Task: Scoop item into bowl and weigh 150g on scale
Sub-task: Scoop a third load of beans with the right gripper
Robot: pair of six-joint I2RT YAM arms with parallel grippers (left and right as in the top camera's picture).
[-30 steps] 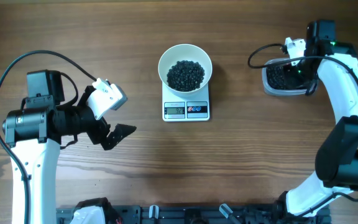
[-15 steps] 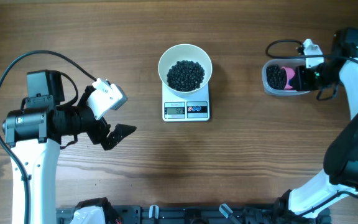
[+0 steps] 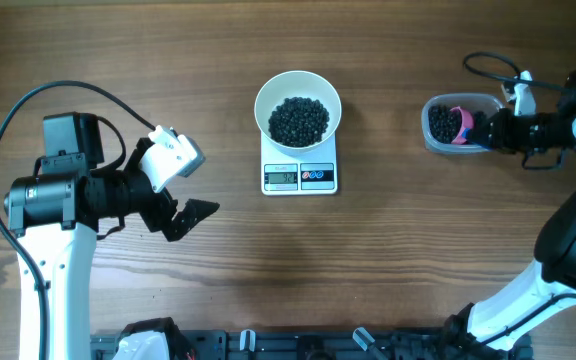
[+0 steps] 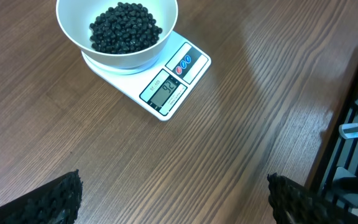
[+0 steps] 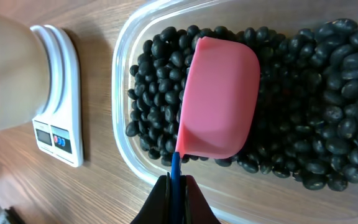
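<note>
1. The right gripper point(image 5: 177, 188) is pressed tight on the thin blue handle of the pink scoop point(image 5: 219, 99). It holds the scoop's cup inside the clear plastic tub point(image 5: 124, 93), over a bed of black beans point(image 5: 303, 74).
2. Judged from this, the step in hand is another scooping pass – loading the scoop at the tub, at the tabletop's right edge. The smooth pink back faces the wrist camera, so whether any beans are in the cup cannot be told.
3. The white bowl point(image 3: 259, 108) sits on the scale point(image 3: 298, 177) at the middle of the tabletop, well apart from the tub. It already holds a dark heap of beans point(image 3: 298, 120). The display is lit, and its digits read about 92.
4. The left gripper point(image 3: 183, 218) hangs spread wide and empty over bare wood, to the left of the scale and touching nothing.
5. The next move likely calls for digging the cup under the beans and lifting it level. It would then be carried left to the bowl – and tipped gently, so the scale can be checked against the target.
</note>
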